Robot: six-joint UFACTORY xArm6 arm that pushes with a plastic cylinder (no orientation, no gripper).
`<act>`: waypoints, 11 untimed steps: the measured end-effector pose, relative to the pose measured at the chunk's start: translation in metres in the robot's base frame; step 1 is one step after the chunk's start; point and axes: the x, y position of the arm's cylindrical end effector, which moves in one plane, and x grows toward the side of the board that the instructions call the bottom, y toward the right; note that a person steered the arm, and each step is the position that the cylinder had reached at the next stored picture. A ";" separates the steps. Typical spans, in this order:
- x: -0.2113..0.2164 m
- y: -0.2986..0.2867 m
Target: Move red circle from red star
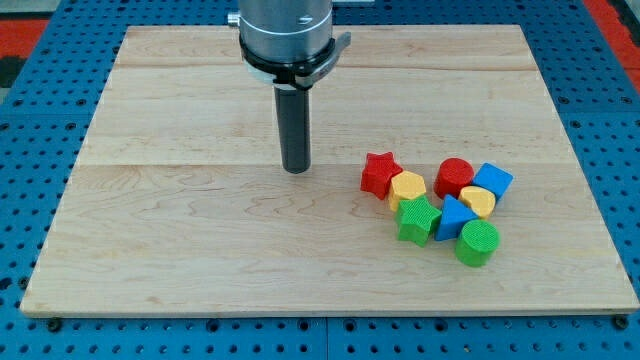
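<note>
The red star (379,173) lies right of the board's middle, at the left end of a cluster of blocks. The red circle (454,177) sits to its right, with a yellow block (407,188) between them. My tip (296,168) rests on the board to the left of the red star, with a clear gap between them. It touches no block.
The cluster also holds a blue cube (492,182), a yellow block (478,201), a blue triangle (454,217), a green star (417,219) and a green circle (477,243). The wooden board (200,230) lies on a blue pegboard.
</note>
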 end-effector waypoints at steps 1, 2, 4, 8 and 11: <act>0.018 0.000; 0.074 0.018; 0.115 0.047; 0.121 0.250; 0.042 0.128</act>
